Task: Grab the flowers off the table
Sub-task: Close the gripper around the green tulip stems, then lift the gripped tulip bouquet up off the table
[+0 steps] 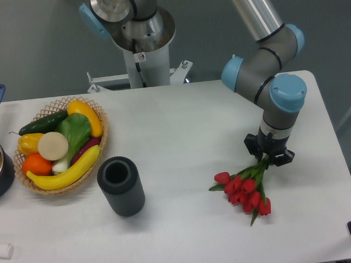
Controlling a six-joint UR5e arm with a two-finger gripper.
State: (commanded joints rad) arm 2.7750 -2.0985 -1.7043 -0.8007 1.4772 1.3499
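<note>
Bare table (181, 131) is left between the dark cylinder (121, 185) and the flowers (244, 190); the basket (63, 143) stands well apart.

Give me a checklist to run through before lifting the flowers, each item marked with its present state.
1. Gripper on the stem end of the flowers, not the buds: ok.
2. Fingers closed on the stems: looks ok, jaws narrow, though the contact itself is hidden.
3. Buds off the table: cannot tell; they look low, near or on the surface.
4. Black cylinder out of the lift path: ok, well to the left.
5. Basket out of the way: ok, at the far left.
6. Bunch holding together: ok, no loose stems seen.
</note>
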